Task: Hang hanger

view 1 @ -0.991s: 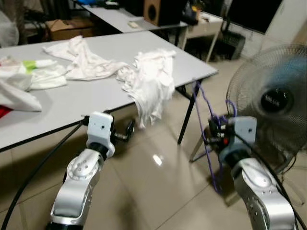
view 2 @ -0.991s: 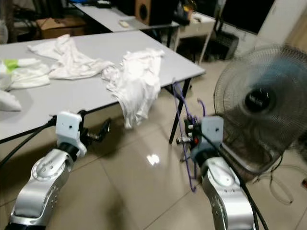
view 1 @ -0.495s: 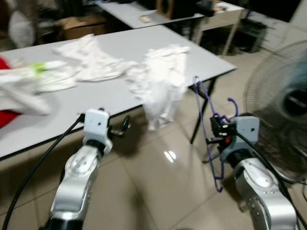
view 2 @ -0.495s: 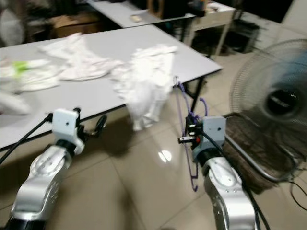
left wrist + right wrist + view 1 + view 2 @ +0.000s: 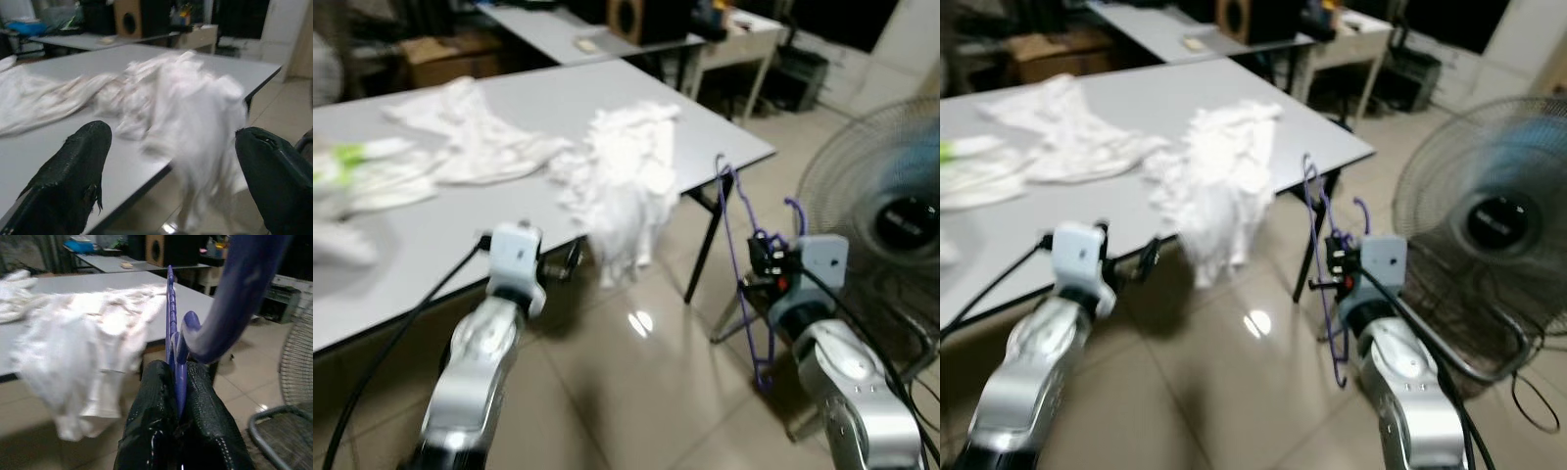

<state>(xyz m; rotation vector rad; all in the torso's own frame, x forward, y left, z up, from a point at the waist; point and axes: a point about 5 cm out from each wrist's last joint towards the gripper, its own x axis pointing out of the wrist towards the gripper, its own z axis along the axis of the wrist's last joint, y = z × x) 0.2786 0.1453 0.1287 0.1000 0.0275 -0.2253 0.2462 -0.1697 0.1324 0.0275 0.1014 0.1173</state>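
A purple wire hanger [image 5: 738, 257] stands upright beside the table's right corner, held low by my right gripper [image 5: 761, 266], which is shut on it. In the right wrist view the two black fingers [image 5: 151, 426] clamp the hanger [image 5: 174, 338] near its hook. My left gripper [image 5: 570, 262] is open in front of the table's front edge, nothing between its fingers [image 5: 73, 171]. A white garment [image 5: 622, 176] droops over the table edge between the two grippers.
The grey table [image 5: 509, 211] carries more white clothes [image 5: 470, 137] and folded items at the left. A standing fan [image 5: 891, 215] is close on the right, its base near my right arm. A second table [image 5: 597, 34] and a speaker stand behind. Tiled floor lies below.
The whole picture shifted as the camera moved. The right gripper keeps the hanger and the left gripper stays open in front of the table edge.
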